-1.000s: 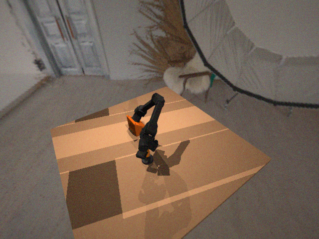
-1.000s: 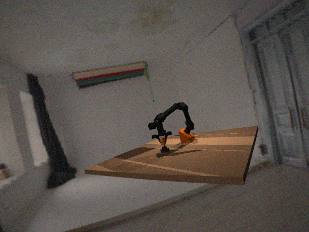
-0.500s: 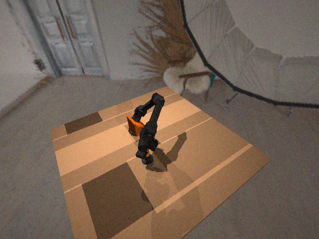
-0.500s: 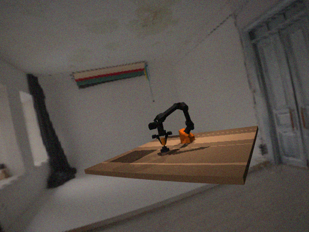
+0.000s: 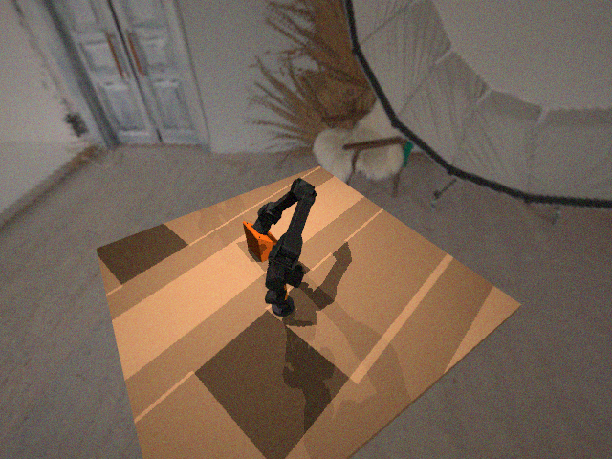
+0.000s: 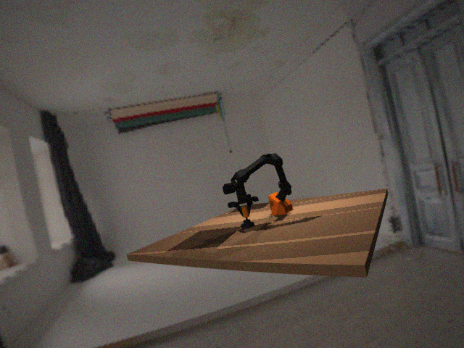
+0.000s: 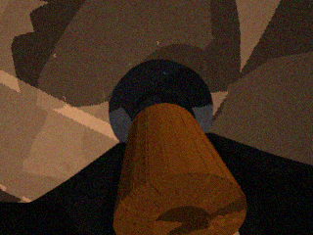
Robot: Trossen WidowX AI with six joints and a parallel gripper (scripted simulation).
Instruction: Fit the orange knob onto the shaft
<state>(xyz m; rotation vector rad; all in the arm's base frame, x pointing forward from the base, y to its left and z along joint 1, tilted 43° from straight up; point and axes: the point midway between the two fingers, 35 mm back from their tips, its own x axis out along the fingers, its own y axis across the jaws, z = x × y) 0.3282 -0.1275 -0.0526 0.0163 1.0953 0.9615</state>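
Observation:
The orange knob is upright between the fingers of my gripper, which is shut on it. Only a sliver of the knob shows in the top view. The dark round pedestal stands on the table under the knob. In the exterior view the knob's lower end is above the pedestal's wide base, with a dark narrower part between them. In the wrist view the knob's lower end overlaps the pedestal's middle. The shaft's flat side and the knob's hole are hidden, and I cannot tell if the shaft is inside the hole.
The wooden table carries striped light and dark shadows. The arm's orange base block stands on it behind the pedestal, towards the doors in the top view. The arm arches from there to the pedestal.

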